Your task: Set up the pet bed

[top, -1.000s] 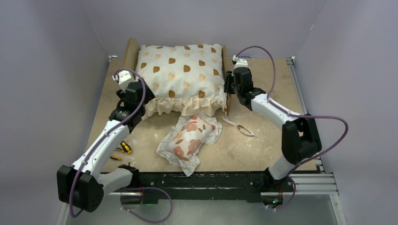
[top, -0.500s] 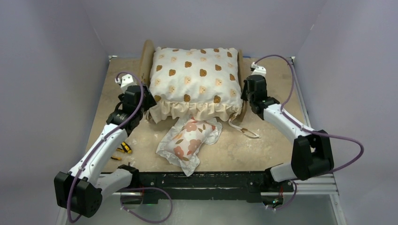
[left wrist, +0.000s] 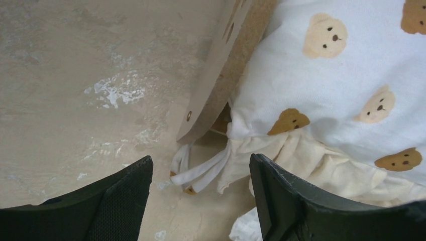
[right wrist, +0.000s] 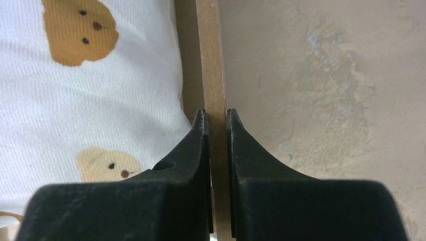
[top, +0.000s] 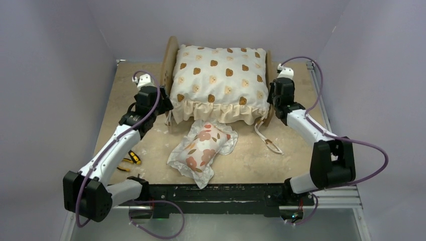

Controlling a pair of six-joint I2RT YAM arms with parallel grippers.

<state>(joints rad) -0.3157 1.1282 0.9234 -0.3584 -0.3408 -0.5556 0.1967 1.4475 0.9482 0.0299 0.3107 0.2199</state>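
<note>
light-wood pet bed frame (top: pixel 170 57) sits upper centre of the desk (top: pixel 251 160), carrying a cream bear-print cushion (top: pixel 218 75). right fingers (right wrist: pixel 201 135) clamp its thin side rail. left fingers (left wrist: pixel 128 188) spread, holding nothing. risk: the one-sided grip may twist or tip the frame and spill the cushion.

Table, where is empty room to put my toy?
Bare table lies between the floral pillow and the right arm. More lies between the left arm and the left wall. Crowded: the back middle, where bear cushion, pet bed, left gripper and right gripper sit.
</note>
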